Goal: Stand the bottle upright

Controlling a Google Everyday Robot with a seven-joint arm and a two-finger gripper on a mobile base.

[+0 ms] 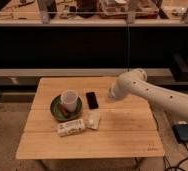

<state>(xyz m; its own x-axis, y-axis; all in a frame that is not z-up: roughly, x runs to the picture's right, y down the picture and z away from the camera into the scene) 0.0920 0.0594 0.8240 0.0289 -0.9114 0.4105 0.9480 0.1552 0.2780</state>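
Note:
The bottle is pale with a printed label band. It lies on its side on the wooden table, just in front of the green plate. My gripper is at the end of the white arm that reaches in from the right. It hangs over the table's back right part, to the right of the black phone and well away from the bottle. It holds nothing that I can see.
A white cup stands on the green plate beside a brown item. A small flat white packet lies right of the bottle. A dark shelf unit stands behind the table. A black device with a cable lies on the floor at the right.

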